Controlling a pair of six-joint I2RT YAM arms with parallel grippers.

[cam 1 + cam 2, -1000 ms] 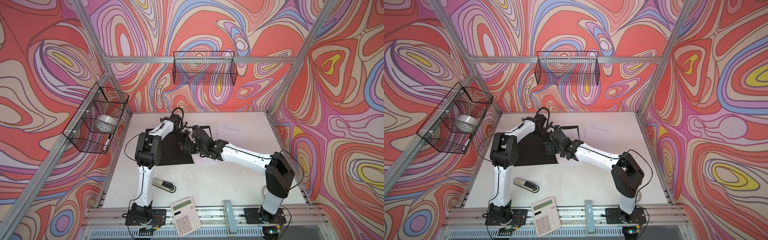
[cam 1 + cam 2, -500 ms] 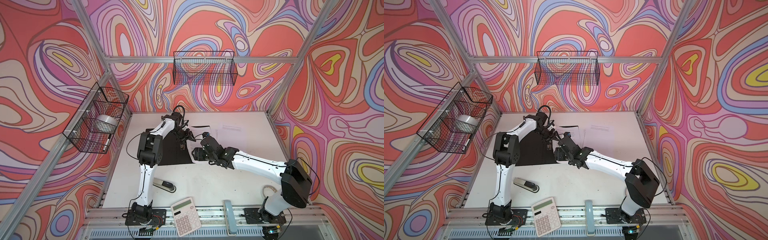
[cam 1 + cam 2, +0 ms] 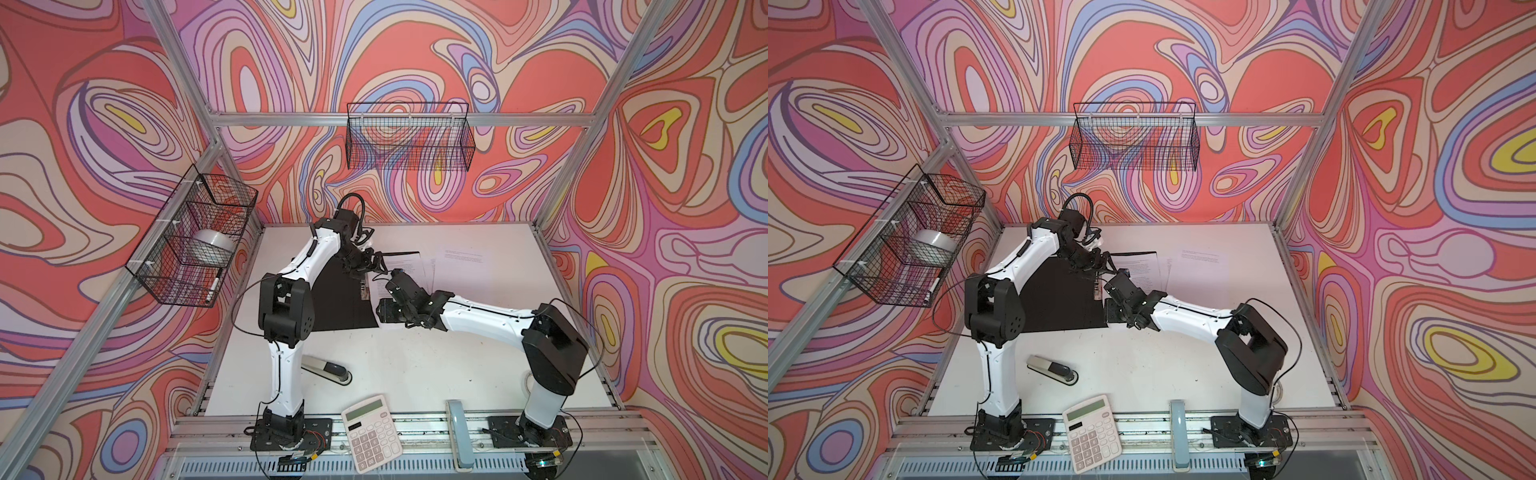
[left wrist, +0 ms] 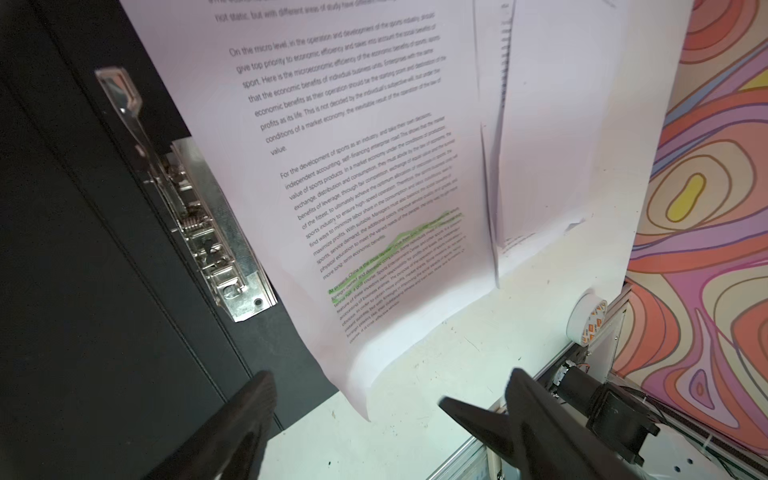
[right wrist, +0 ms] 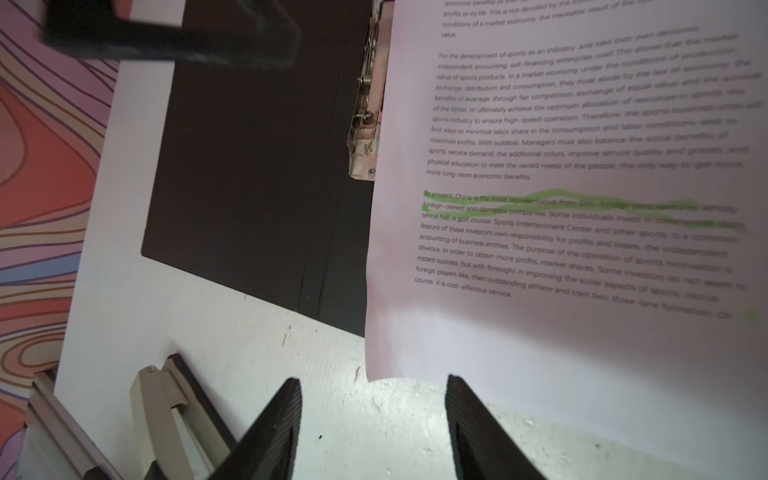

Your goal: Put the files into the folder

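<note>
Folder (image 3: 332,299) open, black inside up, mid-table. Files (image 4: 374,166) on its right half (green-marked sheet on top), left edge overlapping clip (image 4: 208,232). Left gripper (image 4: 386,415), right gripper (image 5: 372,415): jaws apart, empty.

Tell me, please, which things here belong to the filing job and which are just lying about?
Job: folder, open, black inside up; files, the green-highlighted sheet lying partly over the folder, more sheets beside.

Lying about: stapler; calculator; tape roll on the table's front right corner; back basket.
</note>
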